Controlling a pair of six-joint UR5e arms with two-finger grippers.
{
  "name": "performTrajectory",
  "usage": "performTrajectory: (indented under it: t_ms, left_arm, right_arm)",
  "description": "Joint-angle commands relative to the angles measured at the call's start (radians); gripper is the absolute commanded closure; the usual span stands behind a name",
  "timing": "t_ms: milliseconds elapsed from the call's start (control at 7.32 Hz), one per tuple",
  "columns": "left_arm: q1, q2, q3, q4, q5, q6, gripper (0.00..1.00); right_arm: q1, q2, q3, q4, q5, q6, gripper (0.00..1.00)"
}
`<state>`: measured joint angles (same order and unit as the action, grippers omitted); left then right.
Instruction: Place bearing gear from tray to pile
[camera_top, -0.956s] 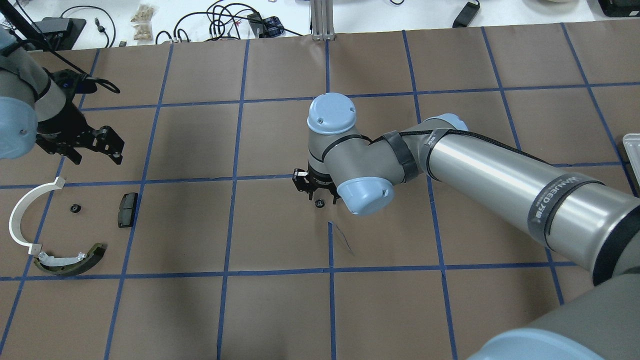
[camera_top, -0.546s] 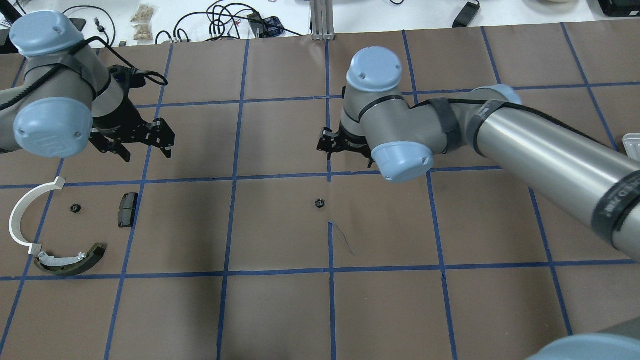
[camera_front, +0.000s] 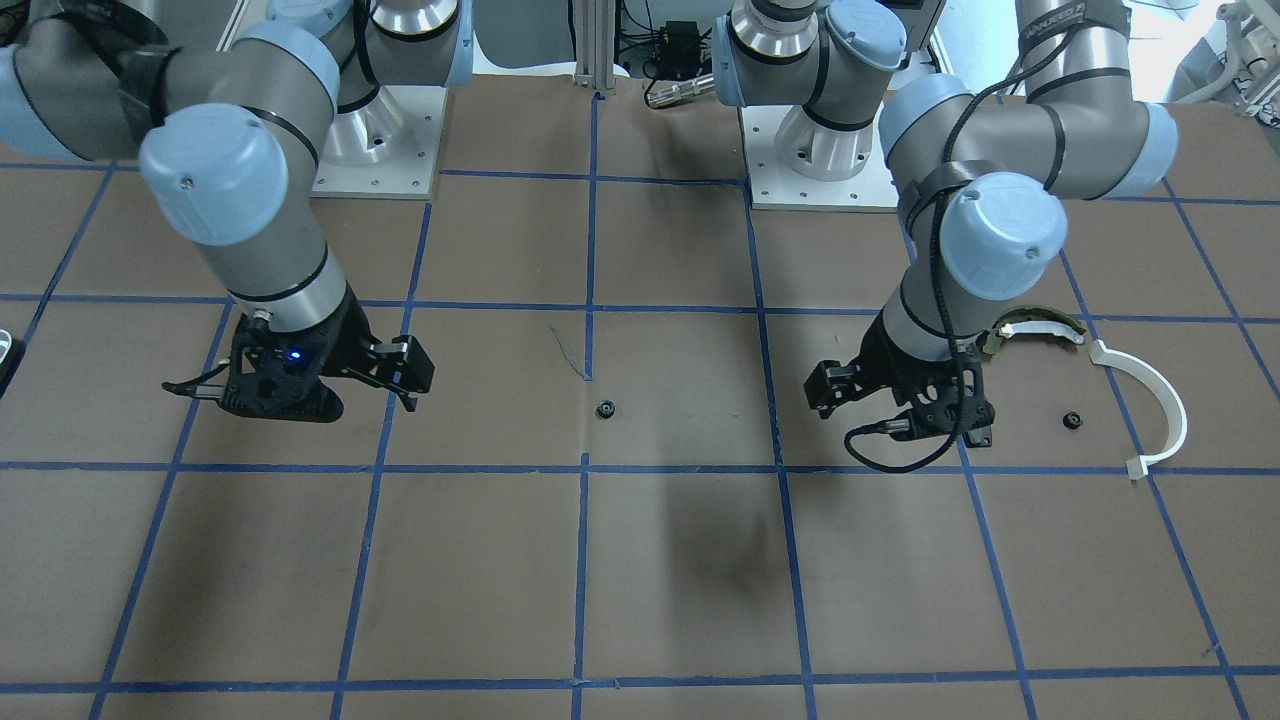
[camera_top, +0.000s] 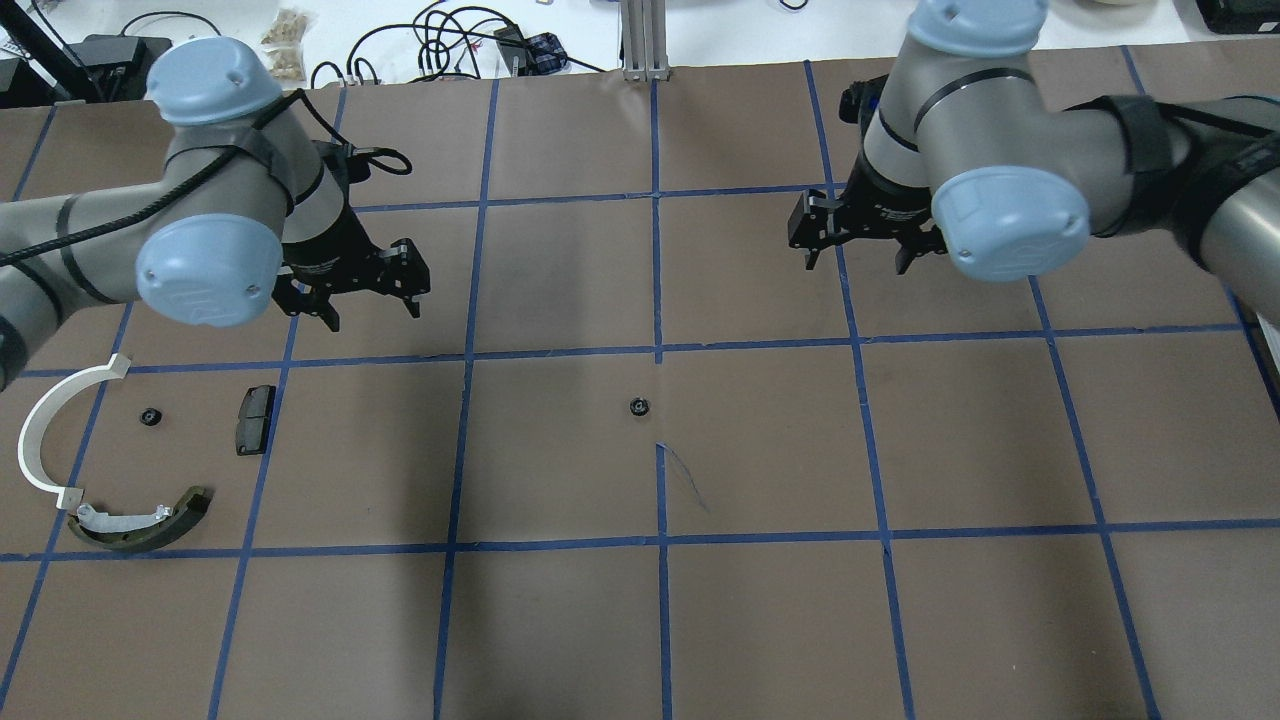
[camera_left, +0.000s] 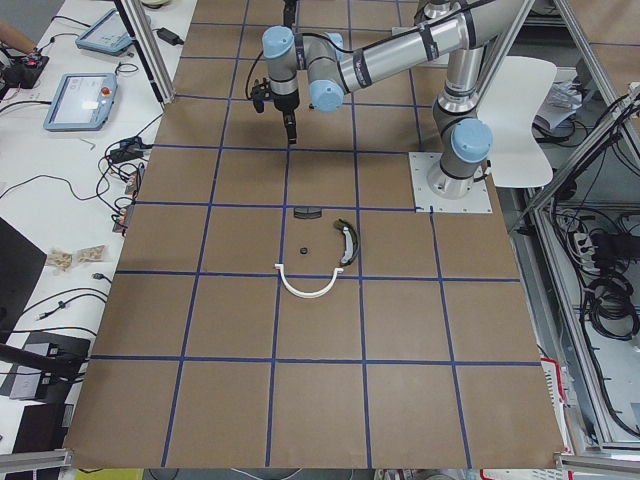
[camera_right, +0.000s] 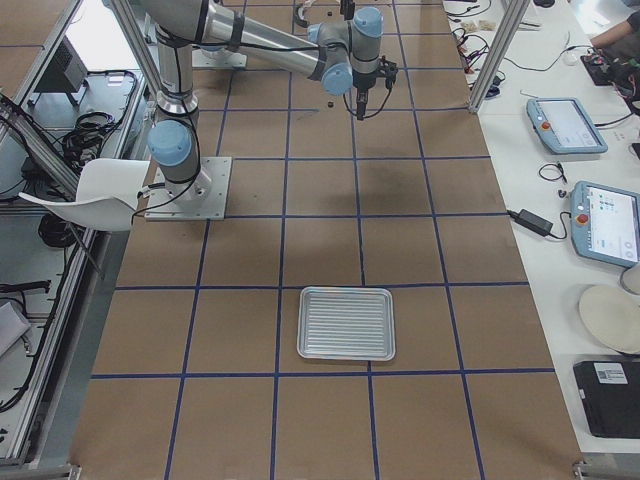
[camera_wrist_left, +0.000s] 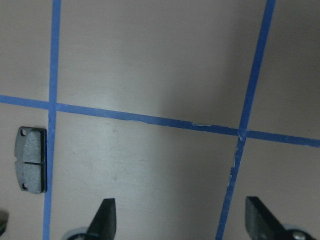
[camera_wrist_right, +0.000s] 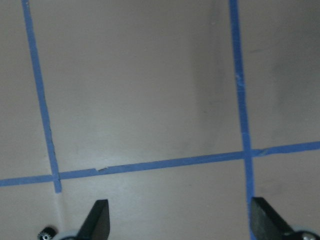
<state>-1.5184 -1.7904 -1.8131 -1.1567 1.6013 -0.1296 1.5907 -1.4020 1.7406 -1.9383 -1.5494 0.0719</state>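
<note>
arm tubes (camera_top: 60, 240) silver-grey | joint caps (camera_top: 208, 270) pale blue | fingers (camera_wrist_left: 106, 220) black | cables (camera_front: 893, 467) black, strapped

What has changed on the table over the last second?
The right end effector drew back from over the bearing gear, away to the far right. The left end effector swung in from the table's left edge towards the middle. The bearing gear and the pile stayed put.

From the front I find the pad (camera_top: 255, 420) hidden behind the left gripper (camera_top: 371, 314), the shoe (camera_front: 1045, 322) partly covered.
</note>
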Motion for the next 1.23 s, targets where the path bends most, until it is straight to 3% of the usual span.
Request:
performTrajectory:
  t_ms: [0,137,273,546,1093]
  left_arm:
    - [-0.136,-0.082,-0.002,0.105,-0.001,-0.154,0.09]
    - [-0.196,-0.116,0.009,0.2,-0.018,-0.248,0.09]
    - [-0.272,-0.16,0.005,0.21,-0.033,-0.336,0.09]
    - [-0.408,-0.243,0.012,0.326,-0.034,-0.434,0.1]
    - [-0.468,-0.265,-0.025,0.35,-0.034,-0.403,0.13]
  right_arm:
    - [-0.029,-0.127,-0.007,0.149,-0.021,-0.077,0.0]
    - [-0.028,-0.155,-0.042,0.229,-0.023,-0.077,0.0]
    - [-0.031,-0.153,-0.08,0.286,-0.023,-0.078,0.0]
    - [-0.031,-0.132,-0.084,0.289,-0.023,-0.073,0.0]
    - [-0.037,-0.138,-0.084,0.323,-0.052,-0.081,0.0]
